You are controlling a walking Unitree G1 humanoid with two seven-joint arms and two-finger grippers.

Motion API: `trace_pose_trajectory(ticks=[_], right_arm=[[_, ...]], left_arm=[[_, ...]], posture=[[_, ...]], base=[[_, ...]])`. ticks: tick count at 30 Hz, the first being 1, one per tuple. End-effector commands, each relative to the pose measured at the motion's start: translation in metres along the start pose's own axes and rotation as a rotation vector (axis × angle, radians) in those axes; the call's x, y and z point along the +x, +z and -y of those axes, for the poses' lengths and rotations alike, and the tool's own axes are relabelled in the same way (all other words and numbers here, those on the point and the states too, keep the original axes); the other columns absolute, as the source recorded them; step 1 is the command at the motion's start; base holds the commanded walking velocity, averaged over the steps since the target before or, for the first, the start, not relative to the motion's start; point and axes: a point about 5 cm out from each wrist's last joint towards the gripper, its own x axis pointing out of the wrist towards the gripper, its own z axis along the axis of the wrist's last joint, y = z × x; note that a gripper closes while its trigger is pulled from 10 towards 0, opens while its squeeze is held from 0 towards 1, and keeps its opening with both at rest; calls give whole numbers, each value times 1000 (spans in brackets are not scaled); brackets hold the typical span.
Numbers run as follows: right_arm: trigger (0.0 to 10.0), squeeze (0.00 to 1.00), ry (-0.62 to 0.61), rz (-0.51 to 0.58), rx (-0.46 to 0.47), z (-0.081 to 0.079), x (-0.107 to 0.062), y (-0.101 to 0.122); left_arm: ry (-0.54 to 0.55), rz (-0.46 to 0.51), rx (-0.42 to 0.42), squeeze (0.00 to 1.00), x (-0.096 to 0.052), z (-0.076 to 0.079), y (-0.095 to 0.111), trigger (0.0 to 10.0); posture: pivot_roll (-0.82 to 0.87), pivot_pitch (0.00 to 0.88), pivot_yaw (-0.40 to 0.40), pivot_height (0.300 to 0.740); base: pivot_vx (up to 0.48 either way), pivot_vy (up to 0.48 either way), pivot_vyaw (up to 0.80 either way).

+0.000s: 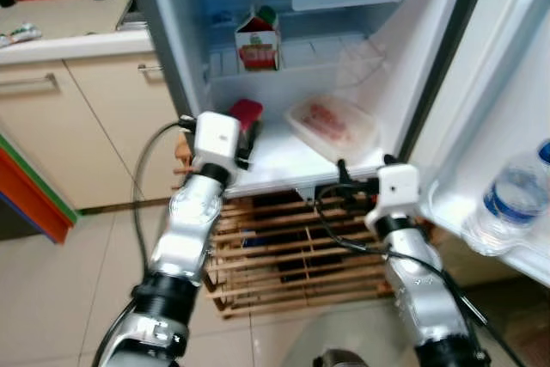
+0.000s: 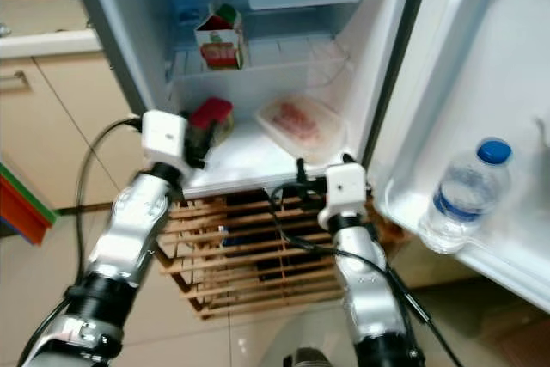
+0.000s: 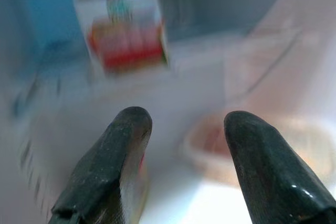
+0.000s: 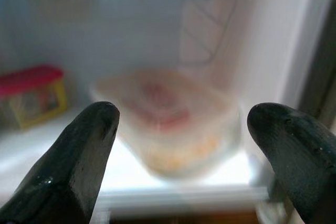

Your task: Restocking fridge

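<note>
The fridge stands open before me. A red and white carton [image 1: 258, 40] stands on its upper shelf. On the lower shelf [image 1: 275, 165] sit a small red-lidded box [image 1: 247, 113] and a clear tub of meat [image 1: 333, 126]. My left gripper [image 3: 184, 124] is open just over the shelf's left front, with the red-lidded box right beside one finger and the carton [image 3: 126, 22] further in. My right gripper [image 4: 184, 124] is open at the shelf's front edge, facing the meat tub [image 4: 173, 114] and holding nothing.
A water bottle [image 1: 514, 195] stands in the shelf of the open fridge door [image 1: 498, 58] at my right. A wooden slatted crate [image 1: 284, 255] sits on the floor under the shelf. Beige cabinets [image 1: 77, 135] and a counter [image 1: 69, 40] are at the left.
</note>
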Motion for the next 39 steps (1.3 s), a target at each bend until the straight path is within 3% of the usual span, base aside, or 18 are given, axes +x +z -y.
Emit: trace_pose_trajectory(ticks=[1, 2, 4, 8, 12, 16, 18, 19, 21, 28, 33, 39], right_arm=[[10000, 0, 22, -10, 29, -10, 1, -1], [10000, 0, 27, -31, 52, -16, 3, -6], [10000, 0, 28, -39, 71, -21, 3, -7], [10000, 0, 51, -69, 96, -33, 10, -13], [10000, 0, 39, -81, 141, -39, 14, -12], [10000, 0, 34, -79, 143, -42, 16, -11], [10000, 0, 26, -59, 85, -43, 19, -9], [10000, 0, 26, -59, 85, -43, 19, -9], [10000, 0, -27, 20, -59, -35, 24, 1], [10000, 0, -116, 103, -121, -24, 25, 14], [10000, 0, -162, 199, -102, -21, 17, 33], [10000, 0, -135, 179, -47, -31, 9, 31]], left_arm=[[-26, 31, 28, 0, -3, -8, 16, 10000], [-150, 92, 67, 0, -7, -2, 44, 10000], [-219, 111, 88, 0, -13, 0, 59, 10000], [-315, 81, 149, 0, -20, -5, 72, 10000], [-373, 18, 146, 0, -33, -11, 86, 10000], [-456, 2, 127, 0, -40, -7, 92, 10000], [-515, -29, 113, 0, -45, -7, 89, 10000], [-515, -29, 113, 0, -45, -7, 89, 10000], [-520, -64, 124, 0, -49, -14, 85, 10000], [-510, -106, 78, 0, -56, -13, 87, 10000], [-515, -130, 66, 0, -63, -12, 82, 10000], [-498, -153, 41, 0, -63, -10, 77, 10000]], posture=[[-69, 67, 58, 725], [-44, 109, 67, 725], [3, 170, 82, 725], [52, 232, 111, 725], [94, 282, 144, 725], [117, 312, 162, 725], [125, 330, 173, 725], [125, 330, 173, 725], [129, 336, 188, 725], [137, 344, 202, 725], [129, 342, 196, 725], [102, 339, 186, 725]], base=[[0, 0, 0], [0, 0, 0], [0, 0, 0], [0, 0, 0], [0, 0, 0], [0, 0, 0], [0, 0, 0], [0, 0, 0], [0, 0, 0], [0, 0, 0], [0, 0, 0], [0, 0, 0]])
